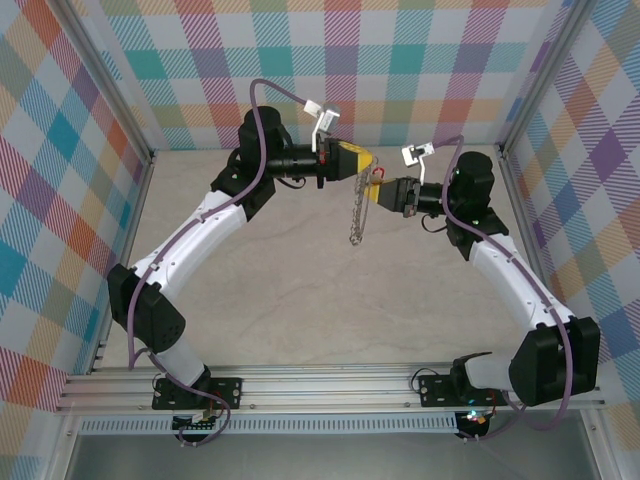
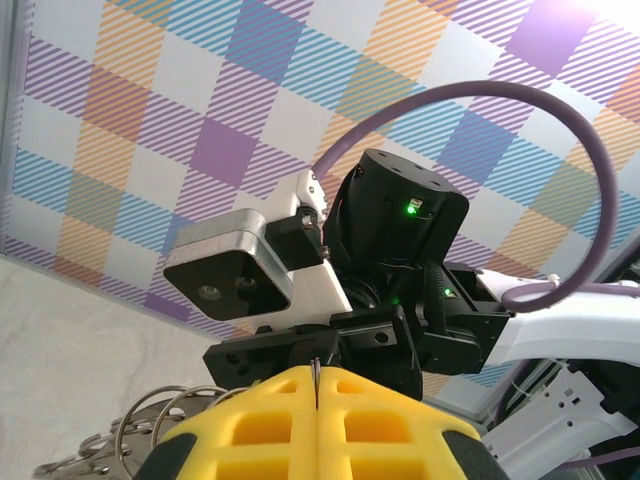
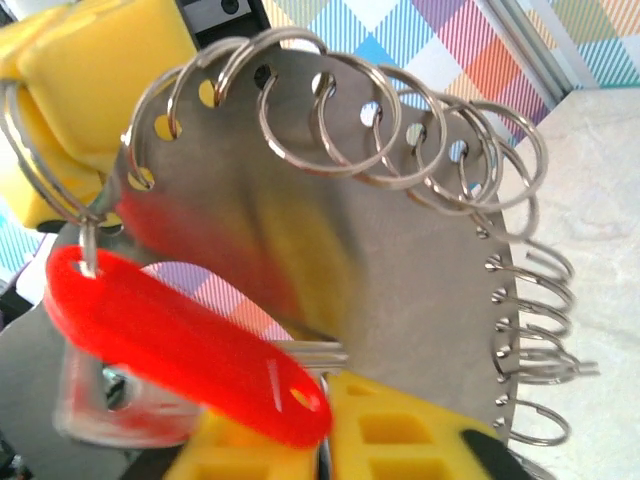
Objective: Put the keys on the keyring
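Note:
The keyring (image 1: 356,214) hangs edge-on above the table between the two arms. In the right wrist view it is a grey metal disc (image 3: 400,260) edged with several silver split rings. My left gripper (image 1: 364,160) is shut on its top edge; the thin metal rim shows between the yellow pads (image 2: 380,430). The keys (image 3: 318,352) show as a small silver blade pinched in my right gripper (image 3: 328,405), which is nearly shut. Their red oval tag (image 3: 180,350) lies across the jaws, its far end linked to the leftmost ring (image 3: 30,150). From above, the tag (image 1: 378,172) sits beside the right gripper (image 1: 385,190).
Plaid walls (image 1: 60,150) enclose the beige table (image 1: 330,310) on three sides. An aluminium rail (image 1: 330,385) carries both arm bases along the near edge. The right arm's camera and purple cable (image 2: 470,100) loom close in the left wrist view.

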